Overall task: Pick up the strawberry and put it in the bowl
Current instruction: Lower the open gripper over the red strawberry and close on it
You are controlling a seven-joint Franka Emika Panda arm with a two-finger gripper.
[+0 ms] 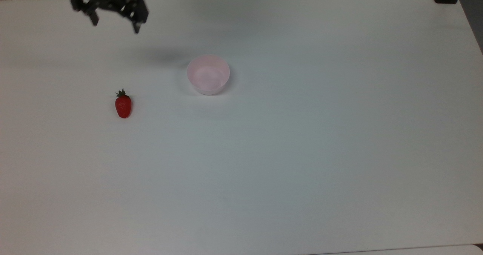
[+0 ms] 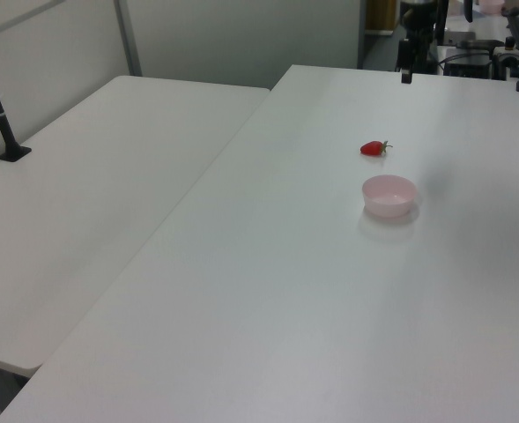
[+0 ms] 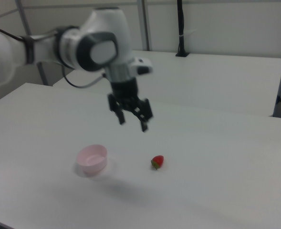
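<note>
The gripper hung high in the air with its two fingers spread apart and nothing between them. In the top view it was up near 11 o'clock, far from the fruit. The strawberry lay on its side on the white tabletop, out at about 9 o'clock from the middle of the top view, with its green cap pointing to 12 o'clock. The bowl sat well apart from it, at about 2 o'clock from the strawberry, and it had nothing in it.

A few things could have gone wrong from there. The strawberry looked smooth and shiny, so it might have slipped out if the fingers closed on its thin tip and not its fat middle. It was long and round, so a bump from one finger coming down might have rolled it away. If the gripper came down too hard, it might have hit the tabletop. The bowl looked light, so a low pass with the fruit might have knocked it or pushed it along. Letting go too soon would have dropped the strawberry beside the bowl.
</note>
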